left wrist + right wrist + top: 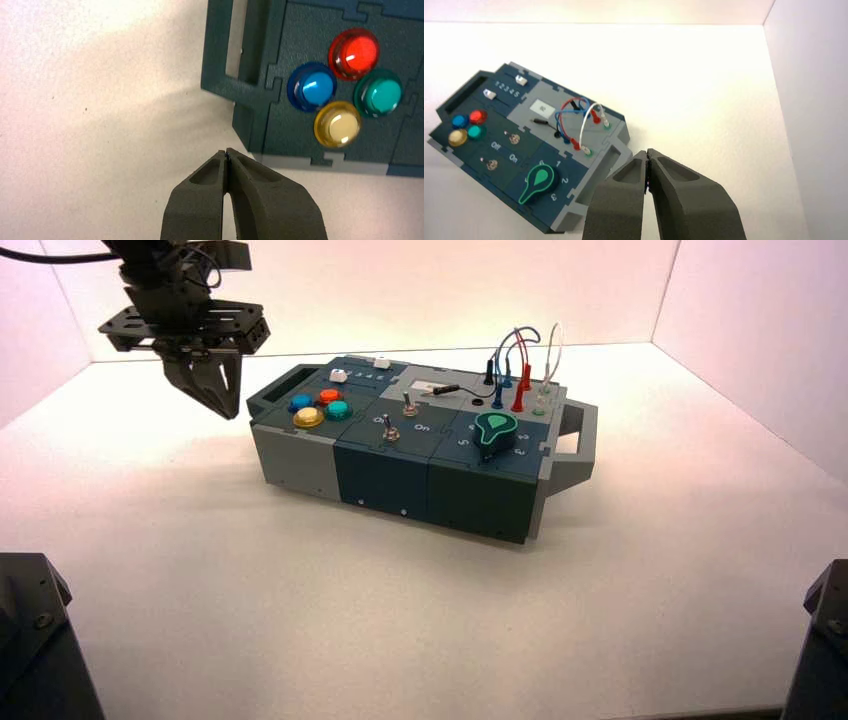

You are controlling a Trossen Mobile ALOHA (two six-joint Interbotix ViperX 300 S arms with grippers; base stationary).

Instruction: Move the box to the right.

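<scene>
The box [400, 475] is long, grey and dark blue, and stands turned a little at the middle of the white table. It carries four coloured buttons [320, 406], two toggle switches [398, 418], a green knob [494, 428] and red and blue plug wires [518, 365]. My left gripper [225, 390] hangs shut and holding nothing just beyond the box's left end handle [280, 385], apart from it. In the left wrist view that gripper [226, 152] is over bare table beside the box's corner [250, 135]. My right gripper [646, 152] is shut and holding nothing, high over the table past the right end handle [574, 215].
White walls close the table in at the back [400, 290] and on the right [760, 350]. Open table lies between the box's right handle [580, 445] and that wall. Dark arm bases sit at the near corners [30, 630] [825, 640].
</scene>
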